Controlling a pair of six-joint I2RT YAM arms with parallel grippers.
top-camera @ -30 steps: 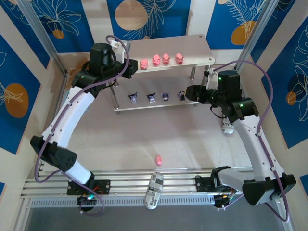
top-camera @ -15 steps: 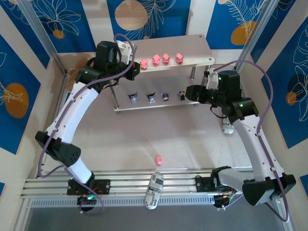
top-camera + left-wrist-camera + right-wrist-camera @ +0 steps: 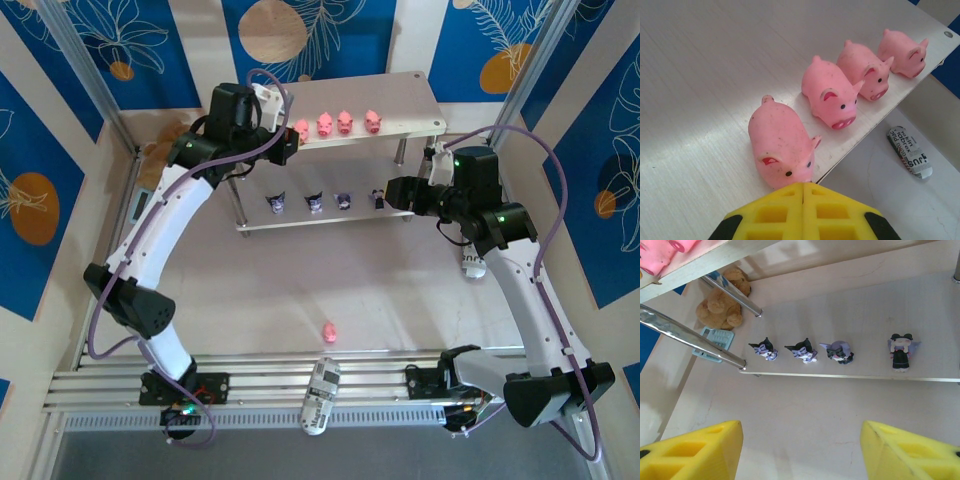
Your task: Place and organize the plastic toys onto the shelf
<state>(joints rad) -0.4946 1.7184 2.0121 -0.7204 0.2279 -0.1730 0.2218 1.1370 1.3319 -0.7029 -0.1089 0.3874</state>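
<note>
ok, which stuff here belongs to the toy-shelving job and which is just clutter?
Job: shelf; four pink pigs on its top board; stray pink pig on the table; four purple-and-white figurines on the lower board.
Clutter: teddy bear; teal clock; two printed packets.

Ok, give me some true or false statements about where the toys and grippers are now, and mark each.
1. Four pink pigs stand on the top board of the shelf. True.
2. The left gripper is open. False: it is shut, right by the leftmost pig.
3. A fifth pig is on the table, off the shelf. True.
4. The lower board holds five dark figurines. False: four.
5. The right gripper holds a figurine. False: it is open and empty.
</note>
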